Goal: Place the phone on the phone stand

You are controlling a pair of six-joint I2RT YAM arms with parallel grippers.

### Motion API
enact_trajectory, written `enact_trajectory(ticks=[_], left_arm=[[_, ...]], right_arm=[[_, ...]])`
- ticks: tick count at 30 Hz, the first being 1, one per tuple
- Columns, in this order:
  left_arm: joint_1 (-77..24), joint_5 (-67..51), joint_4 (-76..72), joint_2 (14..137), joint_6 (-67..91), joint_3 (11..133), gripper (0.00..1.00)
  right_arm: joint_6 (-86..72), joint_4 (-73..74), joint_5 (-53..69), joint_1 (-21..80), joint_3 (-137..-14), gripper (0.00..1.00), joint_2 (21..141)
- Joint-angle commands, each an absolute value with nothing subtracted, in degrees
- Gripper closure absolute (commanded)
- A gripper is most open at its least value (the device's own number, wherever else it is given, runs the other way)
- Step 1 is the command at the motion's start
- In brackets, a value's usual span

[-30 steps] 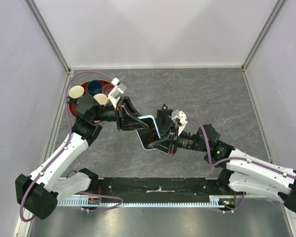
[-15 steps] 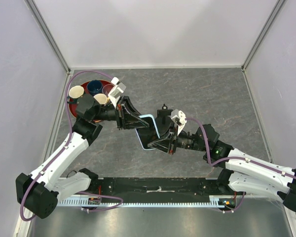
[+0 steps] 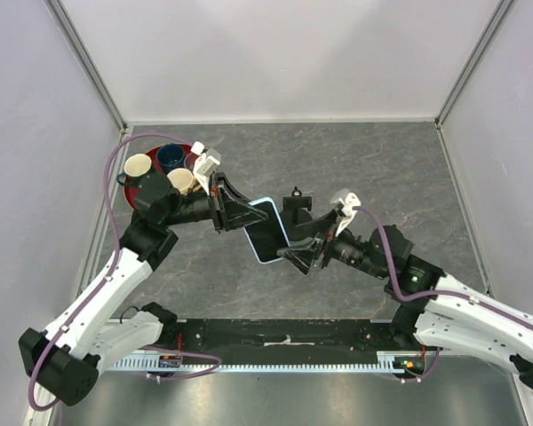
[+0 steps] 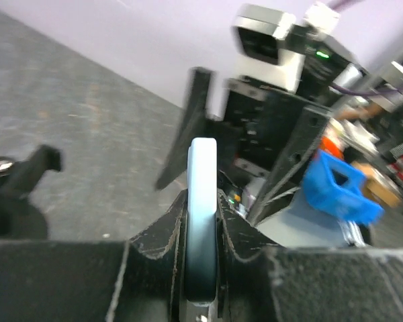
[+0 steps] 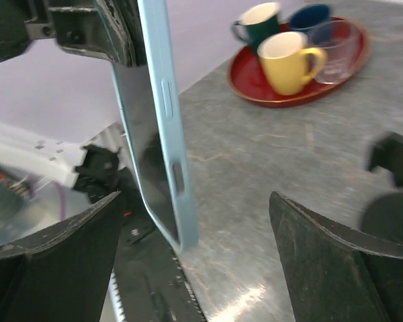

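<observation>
Grey stone-pattern table (image 3: pixel 400 169), white walls on three sides, black rail along the near edge. Two arms meet around mid-table.

Left gripper (image 3: pixel 246 216) reaches in from the left. Its fingers (image 4: pixel 162 235) are pressed onto the phone (image 3: pixel 268 232), pinching it across its thickness at one end. The left wrist view shows the light blue edge standing up out of the clamp.

The phone is off the table, held on edge and tilted, roughly mid-table and a bit nearer the near edge than the far one. It has a black screen and a light blue case. In the right wrist view its side buttons show and its lower corner hangs above the table.

Right gripper (image 3: pixel 298 243) comes in from the right with fingers (image 5: pixel 60 258) spread wide. The phone's free end sits in the gap between them, and neither finger appears to touch it.

The phone stand (image 3: pixel 295 202) is black and small, on the table just beyond the right gripper and close to the phone's far right edge. Cannot tell if it touches the phone. It is blurred at the right edge of the right wrist view. The phone is not on it.

A red tray (image 3: pixel 133 197) sits at the far left corner of the table, partly behind the left arm. On it:
- a cream-inside mug (image 3: pixel 138 165)
- a dark blue mug (image 3: pixel 170 156)
- a yellow mug (image 3: pixel 180 178)
- a clear glass (image 5: pixel 339 43)
</observation>
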State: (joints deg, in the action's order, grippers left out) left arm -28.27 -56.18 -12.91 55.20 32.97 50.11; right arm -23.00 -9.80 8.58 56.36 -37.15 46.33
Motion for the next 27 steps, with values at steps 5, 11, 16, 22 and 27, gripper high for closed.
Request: enact_trajectory(ticks=[5, 11, 16, 22, 27], left_arm=[[-27.7, -17.4, 2.8, 46.6, 21.4, 53.2, 0.98], [-27.2, -14.5, 3.4, 45.7, 21.0, 52.7, 0.98], [-27.0, -16.0, 3.6, 47.2, 21.2, 52.9, 0.98], [-27.0, -17.0, 3.5, 47.8, 21.2, 53.1, 0.98], [-26.9, -18.4, 3.2, 48.4, 21.6, 53.2, 0.98]], right_arm=[[-31.4, 17.3, -31.2, 56.3, -35.3, 0.02, 33.9], [-29.9, 18.2, -34.0, 56.3, -39.0, 0.02, 40.2], [-25.8, 13.9, -38.7, 56.3, -42.6, 0.23, 52.0], [-22.5, 6.2, -40.7, 56.5, -45.2, 0.35, 60.7], [-19.8, 0.4, -41.9, 56.4, -45.2, 0.42, 64.2]])
